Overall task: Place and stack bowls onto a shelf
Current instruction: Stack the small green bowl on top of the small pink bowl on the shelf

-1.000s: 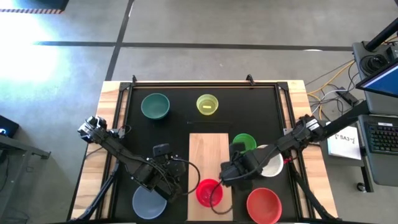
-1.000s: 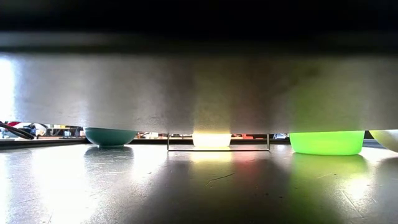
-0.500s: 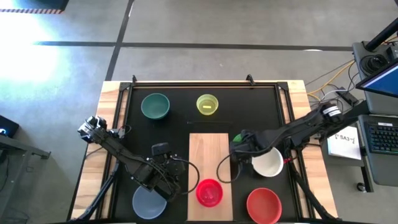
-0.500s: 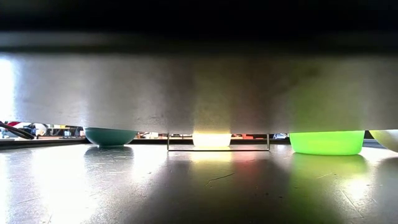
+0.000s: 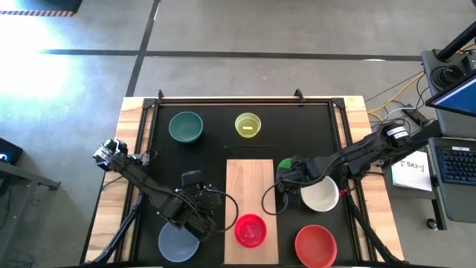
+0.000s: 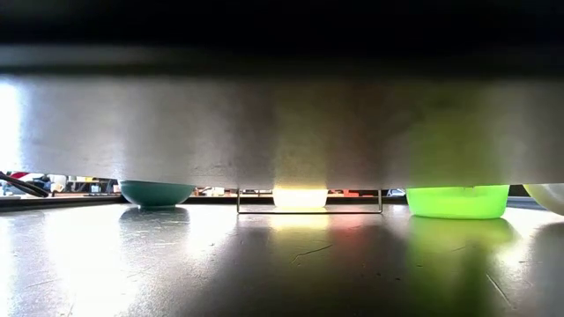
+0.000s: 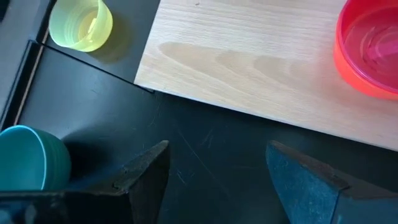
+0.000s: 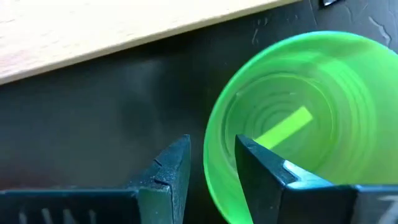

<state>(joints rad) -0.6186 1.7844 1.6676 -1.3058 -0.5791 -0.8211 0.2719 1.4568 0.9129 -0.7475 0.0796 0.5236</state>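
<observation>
The pale wooden shelf (image 5: pixel 251 195) lies flat on the black table with a magenta bowl (image 5: pixel 251 230) on its near end. Just right of the shelf, my right gripper (image 8: pixel 211 171) stands over the bright green bowl (image 8: pixel 292 124), still partly open around its rim; in the high view the arm hides most of that bowl (image 5: pixel 284 164). My left gripper (image 7: pixel 217 180) hangs open over bare table left of the shelf, beside the grey-blue bowl (image 5: pixel 175 243). The teal bowl (image 5: pixel 186 126) and yellow bowl (image 5: pixel 248 125) rest on their bases at the far side. My right gripper is around the green bowl's rim (image 8: pixel 210 155) on the side facing the shelf, one finger (image 8: pixel 264 168) inside the bowl and the other outside. The fingers come from above, pointing steeply down. The bowl stays upright, low at the table (image 6: pixel 456 201).
A white bowl (image 5: pixel 321 195) and a larger red bowl (image 5: pixel 315 244) stand right of the shelf, near the right arm. The shelf's far half is bare wood. A raised frame (image 5: pixel 245 100) borders the black tabletop.
My right gripper has left the magenta bowl on the shelf's near end, gone toward the far right edge and come down over the green bowl. In the low view the green bowl has shifted a little sideways.
</observation>
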